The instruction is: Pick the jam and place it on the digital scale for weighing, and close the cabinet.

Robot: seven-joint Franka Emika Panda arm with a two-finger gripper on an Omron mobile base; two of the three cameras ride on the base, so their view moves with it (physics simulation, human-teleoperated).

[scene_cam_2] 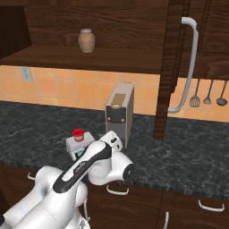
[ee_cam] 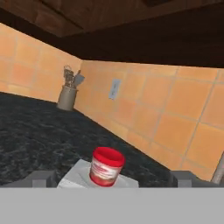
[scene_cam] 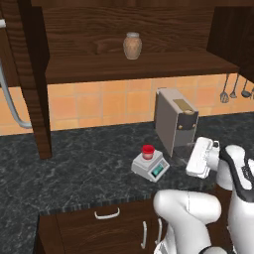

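Sitting upright on the light-grey boxy digital scale (scene_cam: 150, 166), lower centre, the small red-lidded jam jar (ee_cam: 106, 166) stands ahead of the wide-open, empty gripper (ee_cam: 111, 178) fingers.

White arm (scene_cam: 233, 173): rises from base, elbow folded, forearm reaching forward over the counter. Gripper (ee_cam: 112, 178): jaws spread wide, nothing between them, dark fingertips (ee_cam: 41, 178) at either side.
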